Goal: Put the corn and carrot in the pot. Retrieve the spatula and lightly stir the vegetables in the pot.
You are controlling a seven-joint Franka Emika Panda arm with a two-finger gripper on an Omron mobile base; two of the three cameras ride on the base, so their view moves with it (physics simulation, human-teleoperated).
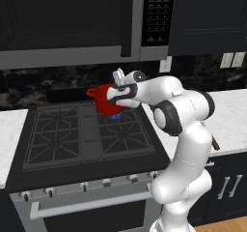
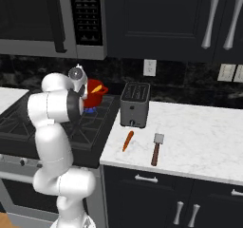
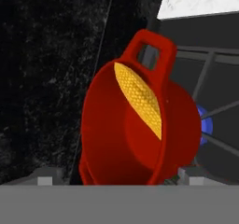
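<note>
The red pot stands on the stove's rear right burner, and the yellow corn leans inside it against the wall. My gripper hovers just over the pot's rim, open, its two fingertips wide apart and holding nothing. From the right base view the pot shows past my hand, with the corn in it. The orange carrot lies on the marble counter in front of the toaster. The spatula, brown handle and grey blade, lies to the carrot's right.
A grey toaster stands at the counter's left end beside the stove. A blue flame burns under the pot. A microwave hangs low over the stove, and dark cabinets sit above the counter.
</note>
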